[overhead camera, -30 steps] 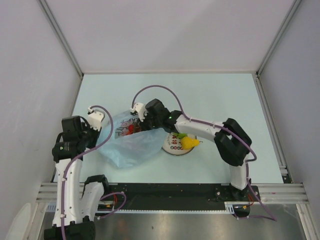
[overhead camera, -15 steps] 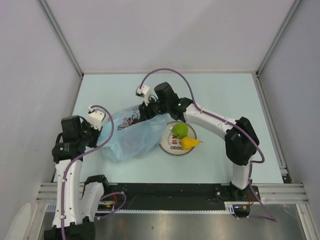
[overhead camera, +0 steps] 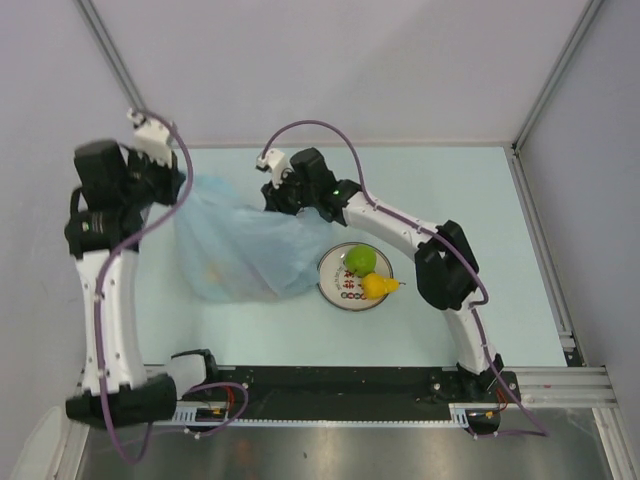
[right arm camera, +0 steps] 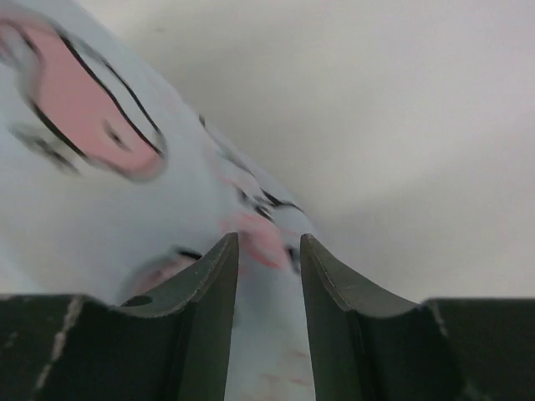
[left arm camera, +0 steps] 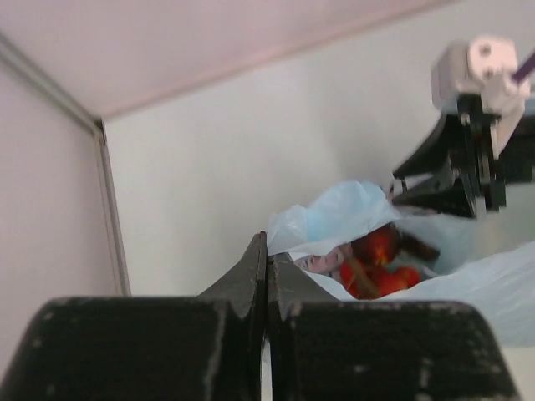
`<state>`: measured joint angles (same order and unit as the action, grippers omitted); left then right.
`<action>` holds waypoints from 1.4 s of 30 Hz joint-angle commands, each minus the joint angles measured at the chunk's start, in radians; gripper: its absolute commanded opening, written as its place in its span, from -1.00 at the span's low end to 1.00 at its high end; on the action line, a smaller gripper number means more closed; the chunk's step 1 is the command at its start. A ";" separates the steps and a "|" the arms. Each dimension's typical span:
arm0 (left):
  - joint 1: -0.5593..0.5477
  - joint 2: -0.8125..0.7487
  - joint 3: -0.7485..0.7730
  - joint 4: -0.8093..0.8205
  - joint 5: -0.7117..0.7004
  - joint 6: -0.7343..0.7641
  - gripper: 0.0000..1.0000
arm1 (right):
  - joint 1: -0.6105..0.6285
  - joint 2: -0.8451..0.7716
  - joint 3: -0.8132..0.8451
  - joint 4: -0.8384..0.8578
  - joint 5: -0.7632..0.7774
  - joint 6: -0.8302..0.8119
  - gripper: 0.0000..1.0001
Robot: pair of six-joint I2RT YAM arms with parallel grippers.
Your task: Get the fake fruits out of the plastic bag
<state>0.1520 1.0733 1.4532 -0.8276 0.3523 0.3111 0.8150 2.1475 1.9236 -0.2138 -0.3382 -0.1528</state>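
Note:
The light-blue plastic bag (overhead camera: pixel 240 250) hangs stretched between my two grippers at the table's left middle. My left gripper (overhead camera: pixel 182 188) is raised high and shut on the bag's left edge (left arm camera: pixel 288 230), its jaws (left arm camera: pixel 267 251) pressed together. My right gripper (overhead camera: pixel 273 197) is at the bag's far right edge; its jaws stand a narrow gap apart (right arm camera: pixel 267 251) with printed film (right arm camera: pixel 92 109) beyond them. Red berries (left arm camera: pixel 376 263) show inside the bag's mouth in the left wrist view. A green apple (overhead camera: pixel 360 260) and a yellow fruit (overhead camera: pixel 377 287) lie on the white plate (overhead camera: pixel 343 292).
The plate sits just right of the bag, under the right forearm (overhead camera: pixel 390 222). Grey walls enclose the table on the left, back and right. The right gripper (left arm camera: pixel 456 167) shows at the bag's mouth in the left wrist view.
My left arm has risen and swung toward the far left, lifting the bag's left edge. My right gripper has moved from the bag's mouth toward the back.

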 commanded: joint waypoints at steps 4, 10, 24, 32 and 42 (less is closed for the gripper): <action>-0.046 0.202 0.299 0.013 0.155 -0.139 -0.99 | -0.059 -0.222 -0.090 0.088 0.112 0.012 0.02; -0.091 0.105 0.136 0.059 0.136 -0.173 -0.99 | -0.005 -0.354 -0.129 0.091 0.102 -0.031 0.04; -0.092 0.023 0.036 0.071 0.116 -0.173 -1.00 | 0.033 -0.256 -0.315 0.007 0.097 -0.060 -0.11; -0.106 0.235 0.323 0.171 0.086 -0.239 -0.99 | -0.045 -0.033 -0.203 0.178 0.471 -0.255 0.10; -0.106 0.259 0.647 0.197 0.036 -0.264 -0.99 | -0.065 -0.049 0.025 0.341 0.622 -0.349 -0.12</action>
<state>0.0414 1.4631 2.0399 -0.7544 0.4274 0.0521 0.6952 2.1788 1.9251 0.0547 0.1852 -0.4473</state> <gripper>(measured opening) 0.005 0.442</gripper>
